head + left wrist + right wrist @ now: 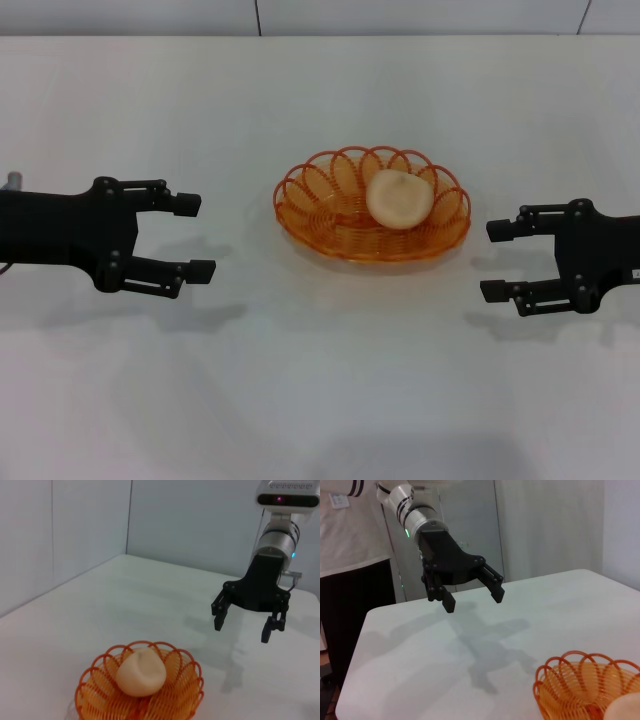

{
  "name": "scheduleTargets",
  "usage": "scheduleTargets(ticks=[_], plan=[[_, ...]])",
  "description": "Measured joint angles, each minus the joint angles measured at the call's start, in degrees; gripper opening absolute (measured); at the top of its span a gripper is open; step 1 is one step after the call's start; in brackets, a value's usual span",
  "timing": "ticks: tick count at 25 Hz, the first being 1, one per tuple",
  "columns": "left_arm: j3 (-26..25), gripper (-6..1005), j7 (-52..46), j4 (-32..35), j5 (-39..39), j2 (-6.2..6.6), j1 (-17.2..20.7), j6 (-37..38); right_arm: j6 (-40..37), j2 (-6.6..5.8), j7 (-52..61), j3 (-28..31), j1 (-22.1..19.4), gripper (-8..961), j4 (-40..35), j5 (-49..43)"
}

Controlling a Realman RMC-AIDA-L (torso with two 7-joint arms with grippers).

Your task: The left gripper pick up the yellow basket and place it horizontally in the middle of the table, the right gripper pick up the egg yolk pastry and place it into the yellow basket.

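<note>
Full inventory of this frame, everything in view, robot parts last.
yellow basket: 1, translucent orange-amber, middle of the table, long side running left to right.
egg yolk pastry: 1, pale cream-yellow, inside the basket, toward its right end.
table: 1, white, carries the basket.
person: 1, light top and dark trousers, standing past the table's edge in the right wrist view.
left gripper: 1, black, open, left of the basket, holding nothing.
right gripper: 1, black, open, right of the basket, holding nothing.
</note>
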Motion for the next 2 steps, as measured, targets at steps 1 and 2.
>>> scheduleTargets(ticks=[1, 2], plan=[[0.0, 863, -0.2, 0.0, 0.2, 0.10, 0.0, 0.0, 0.0, -0.07, 0.0, 0.0, -0.1, 729, 0.0, 0.0], [0.0, 863, -0.2, 0.0, 0.4, 0.14, -0.1, 0.0, -0.1, -0.11, 0.0, 0.0, -0.1, 729, 0.0, 0.0]])
